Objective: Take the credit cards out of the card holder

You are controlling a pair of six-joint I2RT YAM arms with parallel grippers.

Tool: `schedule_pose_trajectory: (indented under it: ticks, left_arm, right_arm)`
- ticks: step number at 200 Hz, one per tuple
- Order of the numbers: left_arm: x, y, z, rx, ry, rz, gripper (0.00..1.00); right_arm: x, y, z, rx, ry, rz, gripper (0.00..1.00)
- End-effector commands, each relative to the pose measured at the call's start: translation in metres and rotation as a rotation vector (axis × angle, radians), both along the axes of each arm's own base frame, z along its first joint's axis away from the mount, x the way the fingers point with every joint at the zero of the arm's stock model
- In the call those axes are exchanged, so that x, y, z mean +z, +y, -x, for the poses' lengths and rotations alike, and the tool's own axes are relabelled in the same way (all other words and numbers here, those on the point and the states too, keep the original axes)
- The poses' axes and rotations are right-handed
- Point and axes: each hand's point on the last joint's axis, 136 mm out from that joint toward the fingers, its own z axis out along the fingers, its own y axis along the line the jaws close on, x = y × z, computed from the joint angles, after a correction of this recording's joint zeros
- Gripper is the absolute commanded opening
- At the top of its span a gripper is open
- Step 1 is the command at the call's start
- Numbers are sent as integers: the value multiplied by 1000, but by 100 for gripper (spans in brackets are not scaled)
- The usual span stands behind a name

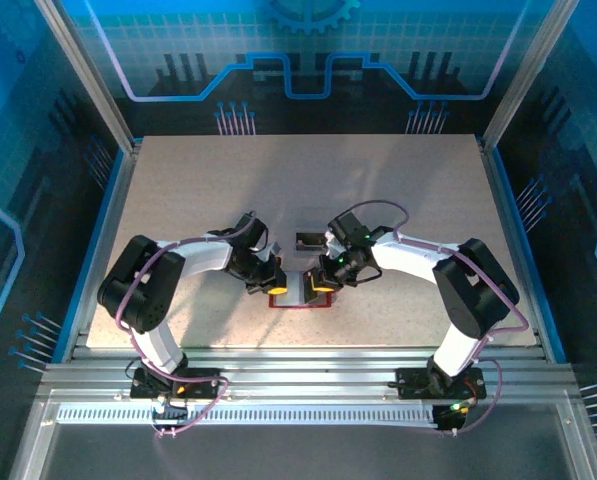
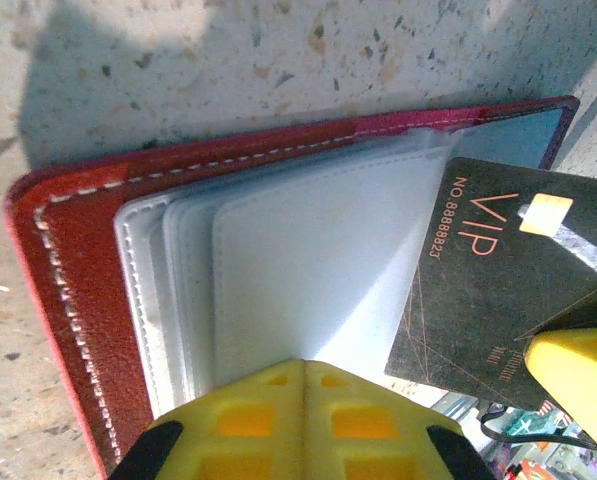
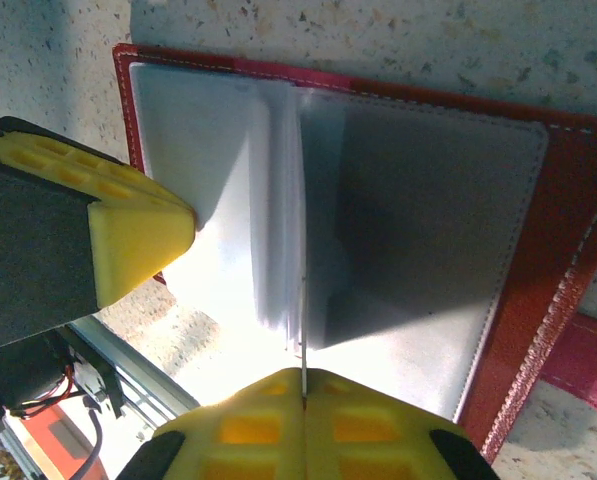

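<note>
My left pincer (image 2: 303,385) is pressed together, bearing down on the clear sleeves (image 2: 308,270) of the open card holder (image 2: 73,290), which lies on the tabletop (image 1: 178,200) between the arms. My right pincer (image 3: 303,395) pinches a thin edge, which I judge to be the dark card (image 2: 498,280). I'd carry it away while the left pins the holder flat. Bare surface lies on both sides. A small dark object (image 1: 308,240) sits just beyond, and the near edge is close.

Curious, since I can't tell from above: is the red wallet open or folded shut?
Open: the red card holder lies spread on the table, its pale plastic sleeves fanned out in both wrist views.
</note>
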Motion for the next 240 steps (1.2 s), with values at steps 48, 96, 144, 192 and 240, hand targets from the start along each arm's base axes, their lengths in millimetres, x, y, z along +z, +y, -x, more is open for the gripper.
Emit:
schedule_pose_trajectory:
  ticks: [48, 96, 144, 192, 240]
  left_arm:
    - [41, 1, -7, 17, -84, -2, 8]
    - [69, 8, -19, 32, -223, -19, 17]
    - [84, 11, -28, 48, -301, -25, 19]
    - [94, 23, -42, 137, -381, -102, 20]
    - [94, 41, -49, 257, -395, -96, 20]
  right_arm:
    - [44, -3, -5, 67, -115, -23, 2]
    - [68, -20, -8, 286, -254, -14, 1]
    - [74, -44, -5, 654, -418, 133, 0]
    - [77, -49, -9, 999, -499, 158, 0]
    - [76, -55, -40, 1214, -566, 277, 0]
